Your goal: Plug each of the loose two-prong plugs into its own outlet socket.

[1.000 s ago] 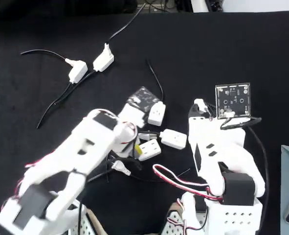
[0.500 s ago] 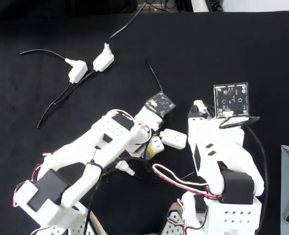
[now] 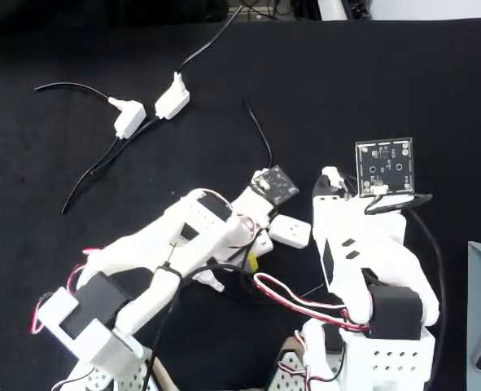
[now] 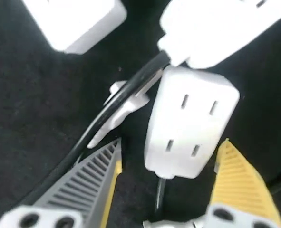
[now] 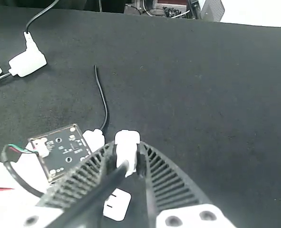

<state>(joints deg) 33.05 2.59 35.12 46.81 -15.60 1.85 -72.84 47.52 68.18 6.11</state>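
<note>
My left gripper (image 4: 171, 145) is open, its grey and yellow fingers either side of a white outlet block (image 4: 190, 126) with two pairs of slots. From above, this gripper (image 3: 256, 244) sits in a cluster of white outlet blocks at the table's middle, one block (image 3: 290, 231) just to its right. A loose white plug (image 4: 123, 104) on a black cable lies beside the straddled block. My right gripper (image 5: 127, 153) is shut on a small white plug (image 5: 127, 141) and is held above the cloth (image 3: 331, 181), right of the cluster.
Two more white plug pieces (image 3: 128, 119) (image 3: 172, 97) with black cables lie at the far left of the black cloth. A black wire (image 3: 259, 130) curls behind the cluster. A red and white cable (image 3: 293, 300) loops near the right arm's base.
My left arm has swung right and slightly back, bringing its gripper down over the outlet cluster and hiding one block. The right arm has kept still with its plug.
</note>
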